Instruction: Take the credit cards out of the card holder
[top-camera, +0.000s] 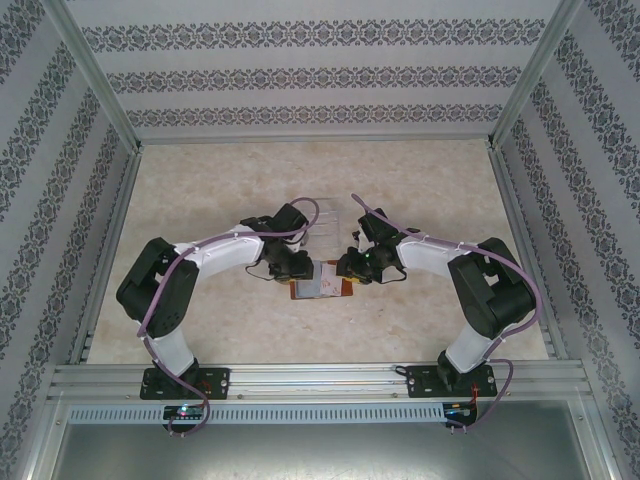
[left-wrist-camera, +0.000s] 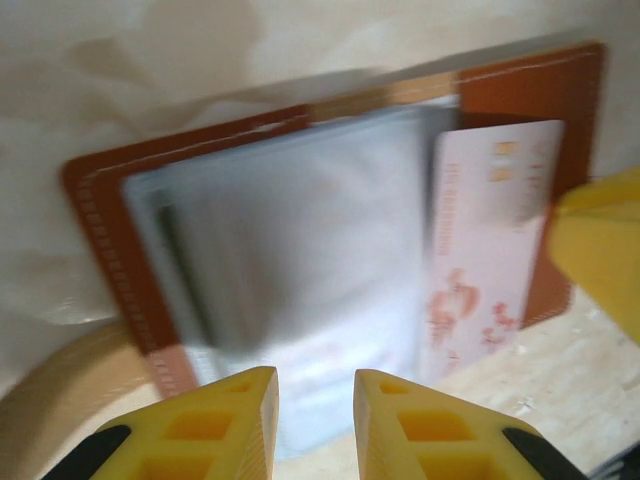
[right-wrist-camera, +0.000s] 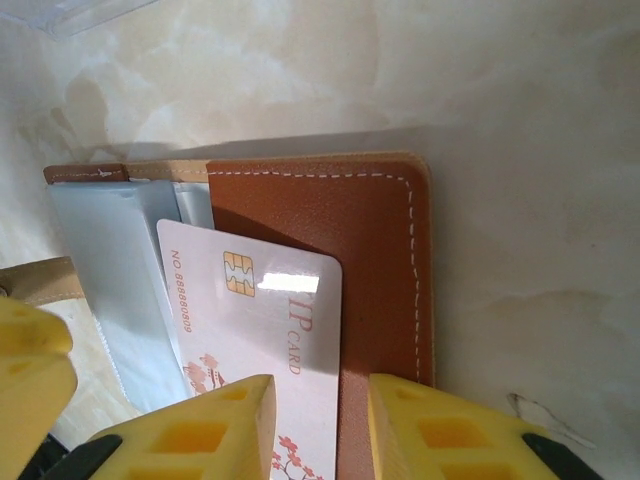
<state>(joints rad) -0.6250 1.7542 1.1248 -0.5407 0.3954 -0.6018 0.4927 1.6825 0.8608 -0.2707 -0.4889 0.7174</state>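
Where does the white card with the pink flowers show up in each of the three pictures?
Top view: too small to pick out; look on the open card holder at mid-picture.
Left wrist: the white credit card is at the right, over the holder's brown half.
Right wrist: it is at lower centre, gold chip uppermost.
Shared landmark: the holder's reddish-brown stitched leather.

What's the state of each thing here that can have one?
card holder: open, flat on the table.
white card: face up, chip showing, lying on the leather flap.
left end effector: slightly open, over the pale sleeves.
right end effector: open, over the white card.
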